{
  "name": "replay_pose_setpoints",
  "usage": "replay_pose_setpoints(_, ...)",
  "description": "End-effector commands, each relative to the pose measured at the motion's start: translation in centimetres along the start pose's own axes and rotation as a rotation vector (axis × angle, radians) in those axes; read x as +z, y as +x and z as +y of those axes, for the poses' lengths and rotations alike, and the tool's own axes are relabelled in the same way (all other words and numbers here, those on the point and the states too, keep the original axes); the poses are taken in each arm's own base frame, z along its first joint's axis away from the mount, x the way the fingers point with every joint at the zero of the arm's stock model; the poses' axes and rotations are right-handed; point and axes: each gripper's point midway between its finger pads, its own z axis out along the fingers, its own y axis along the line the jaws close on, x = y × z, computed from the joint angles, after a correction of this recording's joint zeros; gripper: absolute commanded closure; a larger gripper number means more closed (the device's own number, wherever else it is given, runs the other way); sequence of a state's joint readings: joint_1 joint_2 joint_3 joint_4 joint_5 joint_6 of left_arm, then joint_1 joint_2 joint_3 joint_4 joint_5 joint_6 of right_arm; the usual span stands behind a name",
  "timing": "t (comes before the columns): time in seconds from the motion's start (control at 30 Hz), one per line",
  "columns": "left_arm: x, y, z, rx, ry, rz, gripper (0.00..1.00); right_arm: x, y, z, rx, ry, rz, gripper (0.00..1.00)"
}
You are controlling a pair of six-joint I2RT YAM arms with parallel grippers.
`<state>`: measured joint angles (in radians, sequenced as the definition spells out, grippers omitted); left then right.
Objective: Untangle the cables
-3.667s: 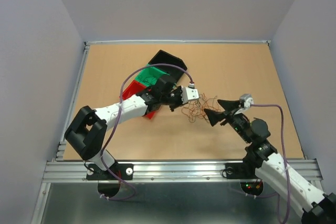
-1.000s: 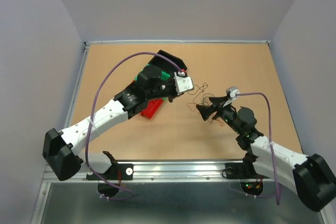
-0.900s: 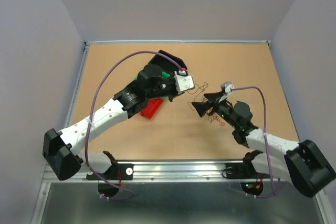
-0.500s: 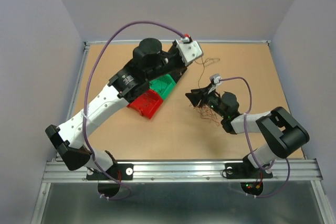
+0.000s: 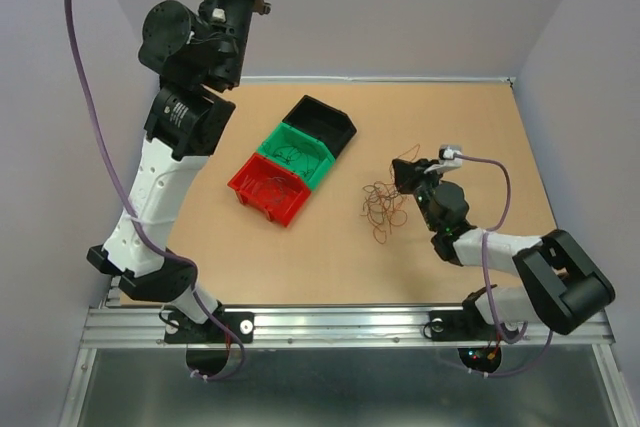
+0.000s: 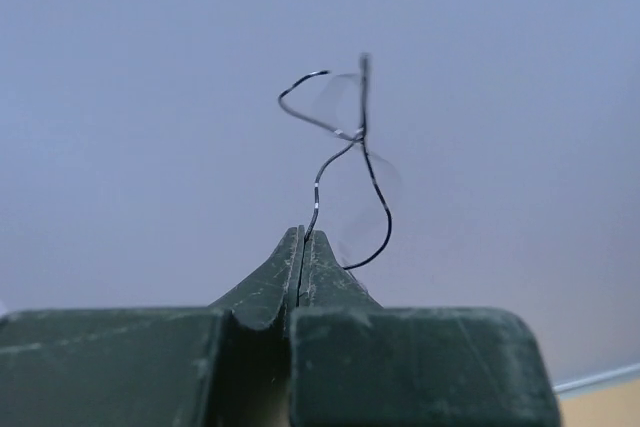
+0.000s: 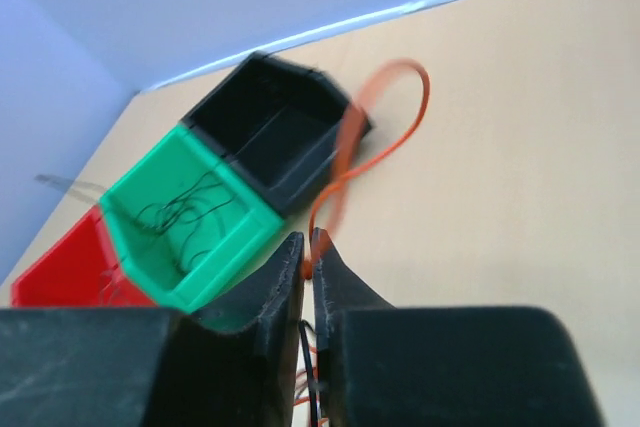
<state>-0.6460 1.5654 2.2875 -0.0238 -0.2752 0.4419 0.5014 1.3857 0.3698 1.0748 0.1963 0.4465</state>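
Note:
The cables [image 5: 383,205] lie as a loose reddish and dark clump on the table, right of the bins. My right gripper [image 5: 405,175] sits low at the clump's right edge. In the right wrist view it [image 7: 307,244] is shut on a thin orange cable [image 7: 375,127] that loops up ahead of the tips, and a dark strand runs between the jaws lower down. My left arm [image 5: 190,57] is raised high at the left, with its fingertips past the top edge. In the left wrist view my left gripper [image 6: 302,237] is shut on one curly dark cable [image 6: 340,167], seen against the wall.
Three bins stand in a diagonal row left of the clump: black [image 5: 320,125], green [image 5: 295,155] with dark wires inside, and red [image 5: 268,187] with reddish wires. The right wrist view shows the black bin [image 7: 270,132] and green bin [image 7: 190,212] just ahead.
My left arm has swung from over the bins up and to the left, carrying the dark cable. My right gripper has closed on the orange cable and shifted forward.

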Motion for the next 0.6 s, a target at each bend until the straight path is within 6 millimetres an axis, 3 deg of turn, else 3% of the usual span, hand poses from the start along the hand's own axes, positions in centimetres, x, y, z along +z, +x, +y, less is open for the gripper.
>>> replay_pose_setpoints(0.0, 1.0, 2.9, 2.3, -0.004, -0.187, 0.053, 1.0, -2.3, -2.3, -5.1, 0.011, 0.266, -0.097, 0.82)
replay_pose_setpoints(0.03, 1.1, 2.6, 3.1, -0.026, -0.213, 0.045, 1.0, -2.9, -2.8, -5.7, 0.012, 0.296, -0.115, 0.82)
replay_pose_setpoints(0.07, 1.7, 3.7, 3.8, -0.017, -0.206, 0.063, 1.0, -4.1, -3.5, -6.6, 0.014, 0.343, -0.151, 0.82)
replay_pose_setpoints(0.13, 2.2, 3.8, 3.2, -0.056, -0.144, 0.051, 1.0, -5.2, -4.3, -7.3, 0.02, 0.376, -0.191, 0.82)
replay_pose_setpoints(0.17, 2.4, 3.9, 2.0, -0.052, -0.072, 0.041, 1.0, -5.6, -4.6, -7.4, 0.025, 0.376, -0.201, 0.83)
replay_pose_setpoints(0.2, 2.3, 5.0, 1.1, -0.038, -0.032, 0.071, 1.0, -6.2, -5.7, -7.0, 0.038, 0.362, -0.234, 0.84)
replay_pose_setpoints(0.23, 2.4, 6.8, 0.1, -0.029, -0.003, 0.104, 1.0, -6.7, -5.4, -7.2, 0.036, 0.36, -0.231, 0.84)
replay_pose_setpoints(0.5, 3.3, 13.8, -1.3, 0.02, 0.012, 0.233, 1.0, -8.9, -6.9, -7.3, 0.042, 0.364, -0.269, 0.83)
replay_pose_setpoints(0.53, 3.2, 14.7, -2.1, 0.021, 0.05, 0.245, 1.0, -9.3, -7.0, -7.4, 0.044, 0.368, -0.273, 0.8)
replay_pose_setpoints(0.57, 3.2, 15.3, -2.6, 0.02, 0.07, 0.252, 1.0, -9.4, -7.2, -7.3, 0.043, 0.369, -0.274, 0.7)
